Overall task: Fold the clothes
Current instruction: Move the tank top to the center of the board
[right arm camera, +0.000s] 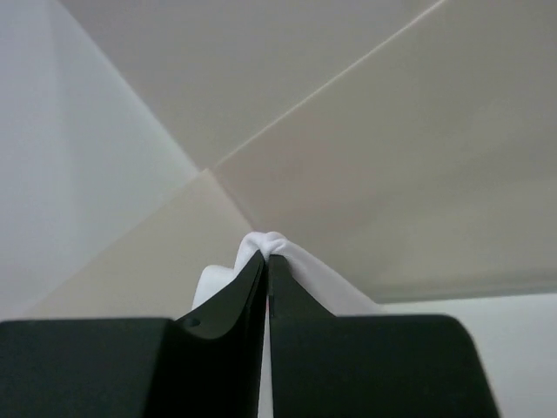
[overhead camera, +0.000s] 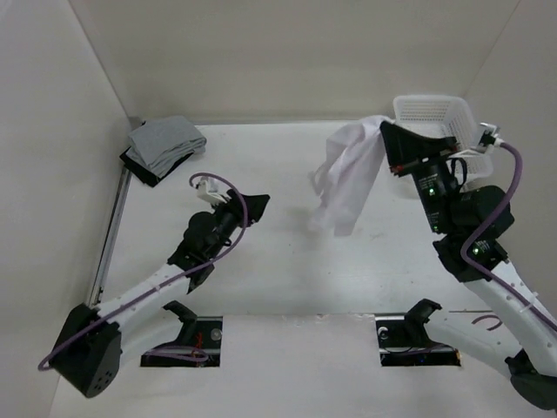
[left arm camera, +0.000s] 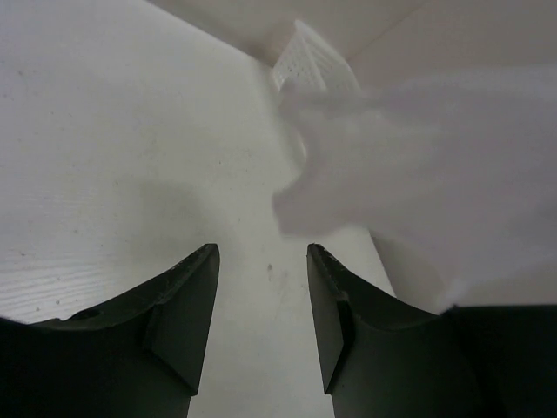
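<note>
The right gripper (right arm camera: 266, 261) is pinching a bunched edge of the white tank top (overhead camera: 352, 174) and dangling it over the tabletop's (overhead camera: 278, 270) far right corner, beside the white basket (overhead camera: 431, 106), likely so the top hangs loose for spreading. The left gripper (overhead camera: 258, 205) is hovering part-open and empty near the middle.

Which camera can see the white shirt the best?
The top camera. It shows nearly all of the white tank top dangling from the right gripper. The left wrist camera sees only a blurry white patch of it, and the right wrist camera only a small bunch pinched in that gripper.
</note>
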{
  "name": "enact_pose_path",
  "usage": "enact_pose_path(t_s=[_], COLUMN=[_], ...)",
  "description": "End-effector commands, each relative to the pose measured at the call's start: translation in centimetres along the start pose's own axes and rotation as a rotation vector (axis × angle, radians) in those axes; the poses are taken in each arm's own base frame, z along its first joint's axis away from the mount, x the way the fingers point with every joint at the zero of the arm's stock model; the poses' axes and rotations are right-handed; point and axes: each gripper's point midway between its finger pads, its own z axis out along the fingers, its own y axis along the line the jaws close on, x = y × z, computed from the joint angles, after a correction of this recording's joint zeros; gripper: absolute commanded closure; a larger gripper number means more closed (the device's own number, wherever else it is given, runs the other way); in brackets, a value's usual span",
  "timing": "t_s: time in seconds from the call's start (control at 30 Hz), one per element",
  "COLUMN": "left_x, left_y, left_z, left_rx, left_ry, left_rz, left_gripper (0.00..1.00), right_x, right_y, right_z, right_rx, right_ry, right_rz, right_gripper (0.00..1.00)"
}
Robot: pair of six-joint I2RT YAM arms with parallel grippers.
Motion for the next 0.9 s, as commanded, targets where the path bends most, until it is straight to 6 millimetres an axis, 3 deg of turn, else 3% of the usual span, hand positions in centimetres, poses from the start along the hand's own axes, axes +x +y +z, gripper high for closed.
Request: enact_pose_path(t_s=[0.0,0.03,0.07,0.17,0.27,0.37,0.43,0.47,0.53,0.57,0.63,0.77,0.87], left_x=[-2.9,-3.1,-3.6,-3.7,-2.3,-1.2,-1.0,-0.7,0.1,0.5,2.0,4.7,6.2], left_y=[4.0,4.5,5.5,7.7,10.0,10.2,10.0,9.8,9.2,8.8,7.7,5.2,4.5], left_z=[-3.0,-3.3,-3.8,-4.6,-4.6,-3.9,-3.5,-3.2,-2.6,-2.2,-0.7,2.7,5.1], left_rx=[-0.146,-0.161,-0.192,-0.252,-0.316,-0.328,-0.324,-0.323,-0.314,-0.307,-0.293,-0.259,-0.273], left_ry=[-0.093,-0.1,-0.116,-0.125,-0.083,-0.037,-0.023,-0.007,0.022,0.037,0.084,0.169,0.21], left_rz=[-0.04,-0.044,-0.052,-0.062,-0.063,-0.048,-0.037,-0.02,-0.004,0.008,0.058,0.143,0.184], left_gripper=[0.56,0.56,0.56,0.56,0.56,0.56,0.56,0.56,0.56,0.56,0.57,0.59,0.6], right_x=[8.7,10.4,13.7,20.9,29.8,33.2,33.5,33.0,31.4,30.8,29.9,31.1,32.5], right_y=[-1.3,-2.0,-3.4,-7.7,-13.3,-16.1,-16.6,-16.9,-17.8,-18.5,-20.4,-23.6,-25.4], right_z=[-1.8,-1.9,-2.0,-1.5,0.8,3.4,3.8,3.8,2.6,1.5,-1.6,-7.5,-11.1], right_rx=[0.03,0.045,0.069,0.112,0.162,0.205,0.229,0.25,0.3,0.329,0.402,0.519,0.581], right_ry=[0.209,0.242,0.303,0.443,0.628,0.691,0.708,0.698,0.654,0.638,0.626,0.68,0.734], right_rz=[0.018,0.024,0.04,0.085,0.153,0.139,0.122,0.092,0.033,0.005,-0.041,-0.051,-0.042], right_gripper=[0.94,0.94,0.93,0.89,0.87,0.85,0.77,0.64,0.5,0.48,0.51,0.82,0.84])
